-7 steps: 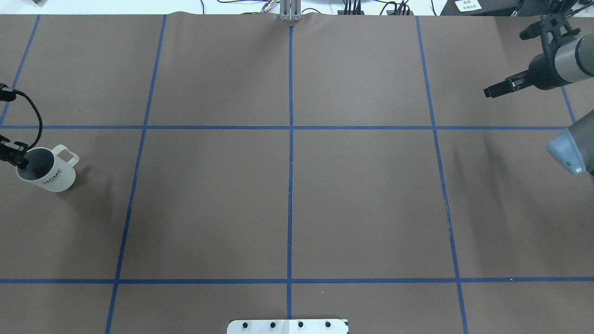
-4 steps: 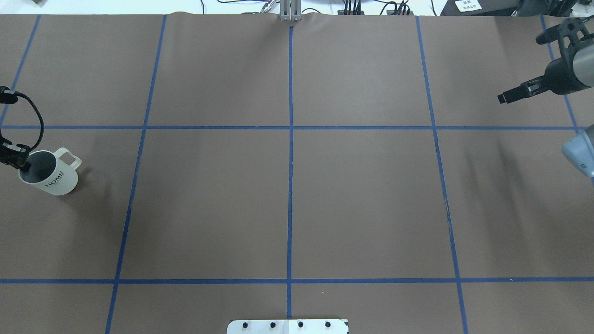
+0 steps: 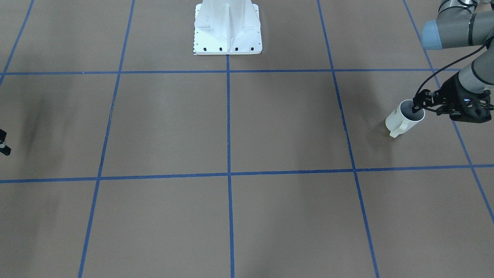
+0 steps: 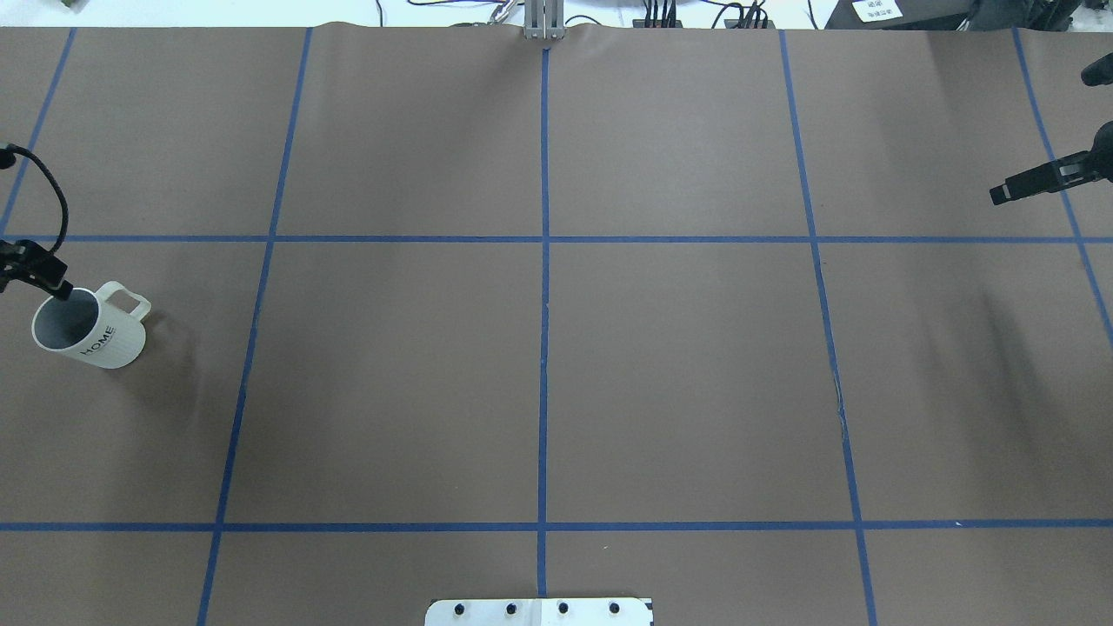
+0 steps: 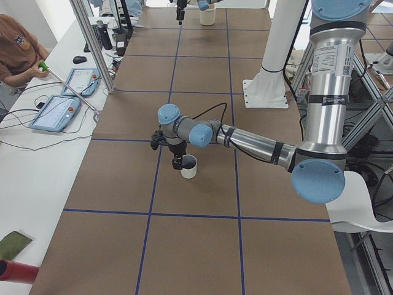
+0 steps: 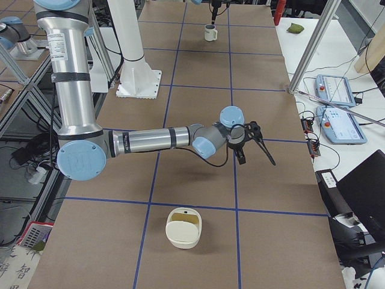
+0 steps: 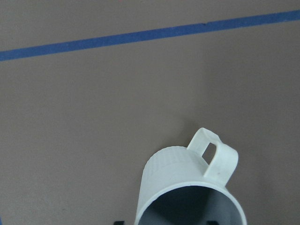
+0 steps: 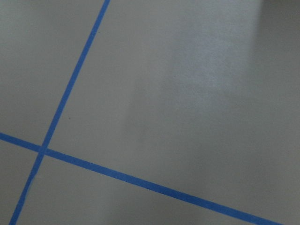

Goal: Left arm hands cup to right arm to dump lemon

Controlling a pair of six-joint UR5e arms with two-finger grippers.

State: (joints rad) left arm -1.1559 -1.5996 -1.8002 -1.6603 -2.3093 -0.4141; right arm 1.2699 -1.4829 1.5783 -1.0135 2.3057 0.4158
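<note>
The cup (image 4: 97, 337), a white mug lettered HOME, stands upright on the brown table at the far left, handle pointing right. My left gripper (image 4: 54, 285) is at its rim; the exterior left view shows one finger (image 5: 177, 162) dipping into the cup (image 5: 190, 168). In the left wrist view the two fingertips sit wide apart at the bottom edge, astride the cup (image 7: 185, 180) wall, so this gripper is open. My right gripper (image 4: 1002, 193) hovers open at the far right, well away from the cup. The lemon is out of view; the cup's inside shows only grey.
A cream container (image 6: 183, 227) sits on the table near my right arm's end. The white robot base (image 3: 227, 29) stands at the table's middle edge. A person (image 5: 15, 55) sits at a side bench with tablets (image 5: 55, 112). Blue tape lines grid the table.
The cup has stayed upright on the table. My left gripper has opened at its rim. My right arm has drawn back toward the right edge.
</note>
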